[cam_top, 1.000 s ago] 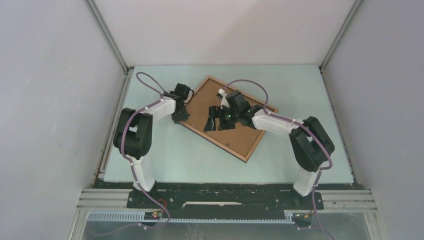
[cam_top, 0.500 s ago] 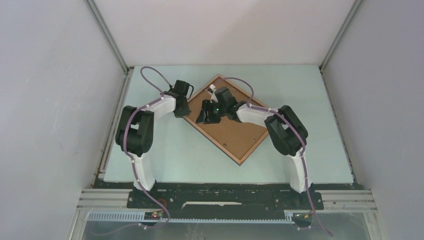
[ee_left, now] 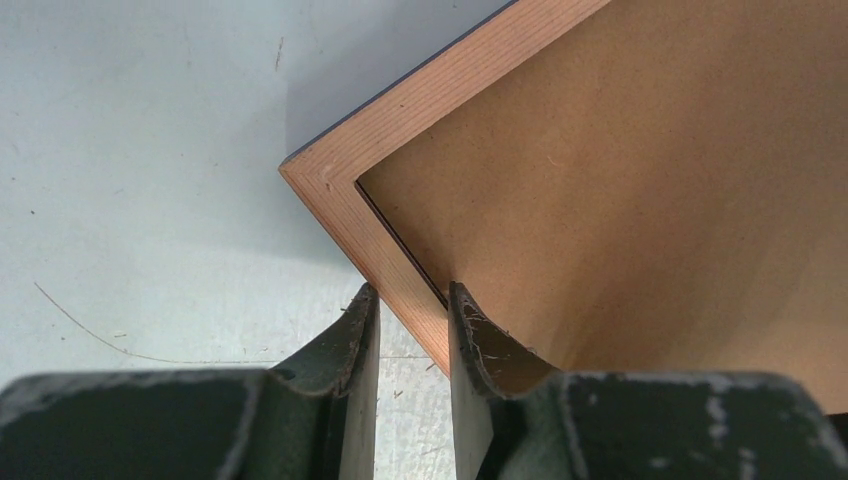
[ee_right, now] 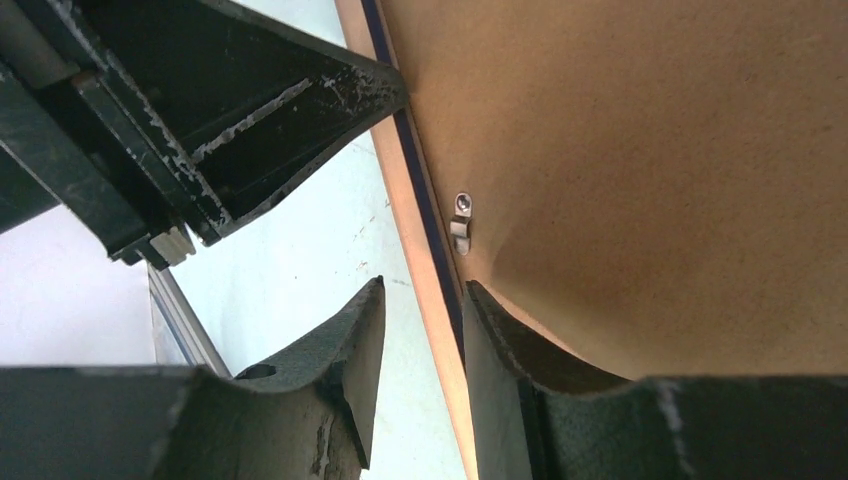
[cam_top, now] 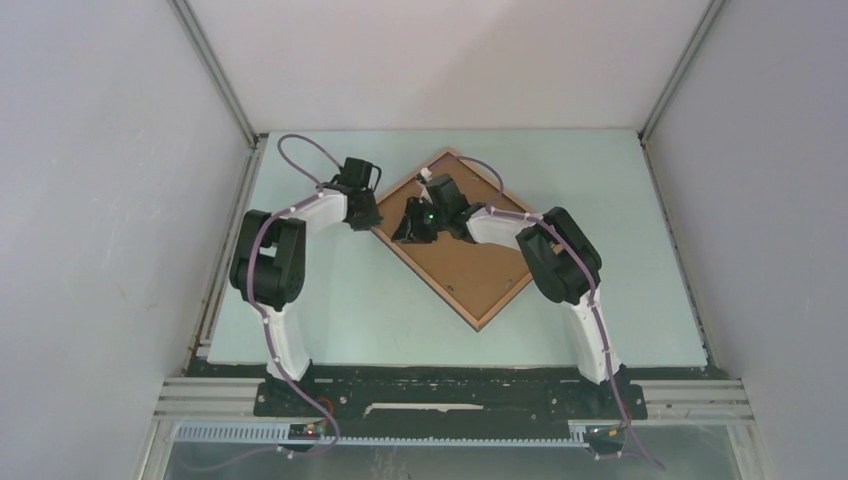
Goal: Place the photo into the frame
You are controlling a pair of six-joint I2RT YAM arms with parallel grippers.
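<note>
Likely to steady it, the left claw (ee_left: pixel 412 292) pinches the light-brown wooden picture frame (ee_left: pixel 400 117) near a corner; the right claw (ee_right: pixel 424 288) straddles the rail nearby, unclamped. It lies back-up on the pale green desk (cam_top: pixel 330 300); photo unseen.

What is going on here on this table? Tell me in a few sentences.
Two robot arms are working on a picture frame lying back-up on the table. The left gripper clamps the frame's wooden edge near a corner. The right gripper straddles the same edge beside a small metal clip, with a gap on one side. A brown backing board sits in the frame. No photo is in view.
</note>
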